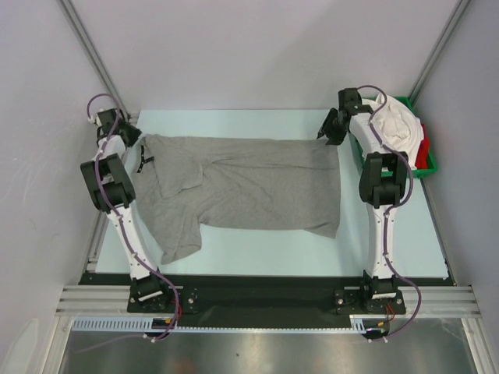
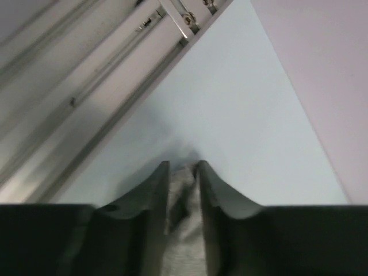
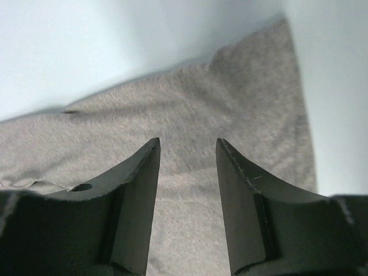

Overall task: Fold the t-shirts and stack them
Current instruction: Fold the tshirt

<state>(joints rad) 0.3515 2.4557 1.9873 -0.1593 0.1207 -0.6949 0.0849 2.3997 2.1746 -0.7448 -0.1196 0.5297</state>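
Top view: a grey t-shirt [image 1: 257,183] lies spread flat across the pale counter [image 1: 257,245], collar toward the left arm, hem toward the right arm, one sleeve reaching to the near edge. The left end effector [image 1: 136,144] sits at the shirt's far left corner; the right end effector [image 1: 323,132] hangs at its far right corner. A green tray [image 1: 428,171] at the far right of the counter holds bunched white t-shirts [image 1: 394,125] and a red t-shirt [image 1: 423,148]. Left wrist view: the two fingers stand close together with a fold of grey cloth in the narrow gap between them; whether they press on the cloth cannot be told. An aluminium rail [image 2: 86,86] runs diagonally beyond the counter. Right wrist view: the fingers stand apart over the grey cloth near its corner, with nothing between them.
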